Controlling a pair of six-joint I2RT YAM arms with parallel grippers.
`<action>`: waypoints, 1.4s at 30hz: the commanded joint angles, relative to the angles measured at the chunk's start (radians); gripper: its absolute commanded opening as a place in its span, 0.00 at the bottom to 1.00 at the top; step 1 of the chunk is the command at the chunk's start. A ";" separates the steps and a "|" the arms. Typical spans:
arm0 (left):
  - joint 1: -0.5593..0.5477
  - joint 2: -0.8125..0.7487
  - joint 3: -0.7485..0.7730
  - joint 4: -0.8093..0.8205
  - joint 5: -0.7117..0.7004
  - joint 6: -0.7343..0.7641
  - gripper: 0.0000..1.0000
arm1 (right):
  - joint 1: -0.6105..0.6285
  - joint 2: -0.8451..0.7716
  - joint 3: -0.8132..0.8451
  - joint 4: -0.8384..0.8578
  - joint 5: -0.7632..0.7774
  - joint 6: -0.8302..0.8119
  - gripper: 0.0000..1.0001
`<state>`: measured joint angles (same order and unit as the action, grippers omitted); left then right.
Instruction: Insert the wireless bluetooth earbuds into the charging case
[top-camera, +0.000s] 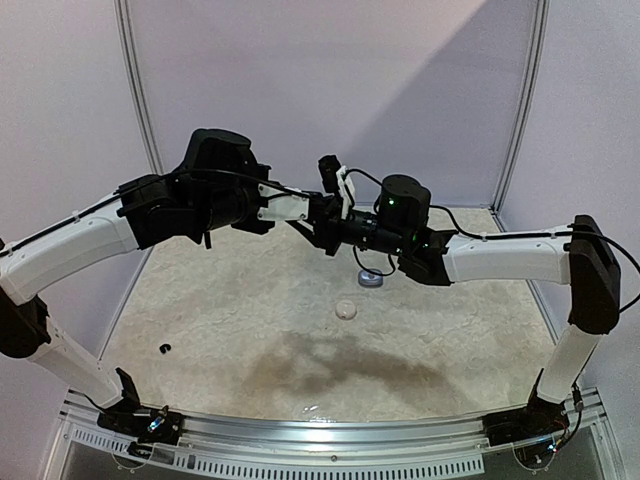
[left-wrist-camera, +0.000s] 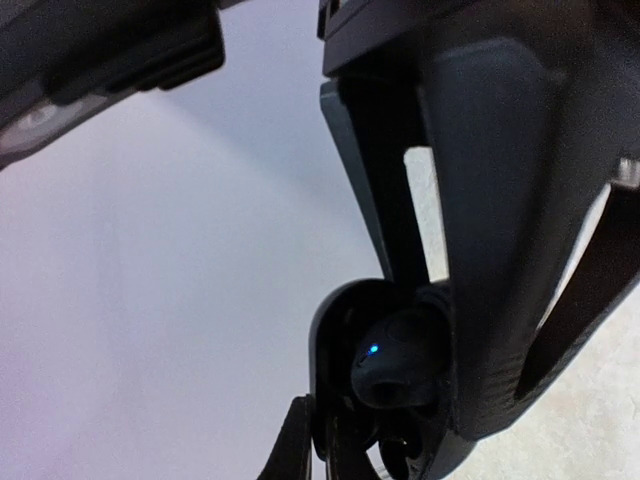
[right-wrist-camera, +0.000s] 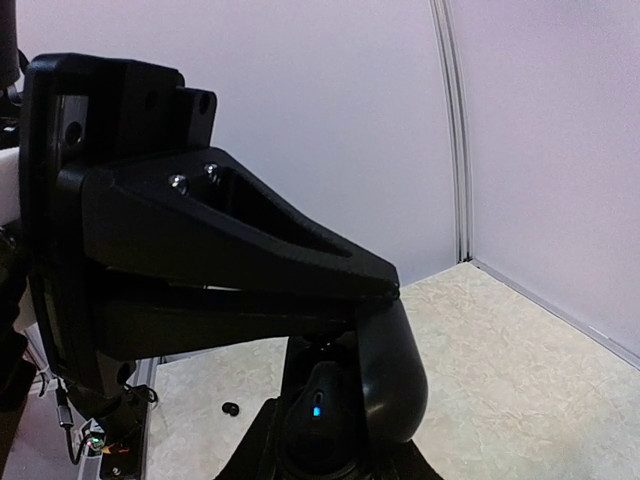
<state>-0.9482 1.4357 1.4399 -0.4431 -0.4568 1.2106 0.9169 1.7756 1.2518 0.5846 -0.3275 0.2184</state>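
loose black earbud (top-camera: 164, 348) lies on table (top-camera: 480, 330), far left. left gripper (top-camera: 280, 191) clamped on dark charging case (left-wrist-camera: 335, 330), mid-air, lid open. lit earbud (left-wrist-camera: 395, 365), dark with blue light, sits inside. right gripper (top-camera: 342, 232) closed on case. case bottom cut off in wrist views.

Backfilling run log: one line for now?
left jaws: shut on open black case, midair | right jaws: closed on case | black earbud loose on table

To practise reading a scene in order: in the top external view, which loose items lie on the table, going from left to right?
small black earbud → pale round piece → grey round piece
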 joint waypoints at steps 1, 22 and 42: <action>-0.020 -0.016 0.009 0.008 0.012 -0.026 0.00 | -0.002 0.005 0.014 -0.014 -0.014 -0.017 0.21; -0.008 -0.049 0.110 -0.178 0.010 -0.187 0.64 | -0.003 -0.101 -0.065 -0.056 -0.119 -0.108 0.05; 0.091 0.060 0.314 -0.649 0.447 -0.477 0.42 | -0.002 -0.128 -0.016 -0.094 -0.266 -0.075 0.11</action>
<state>-0.8787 1.4612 1.7092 -0.9077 -0.1379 0.8024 0.9157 1.6882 1.2049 0.4976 -0.5266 0.1368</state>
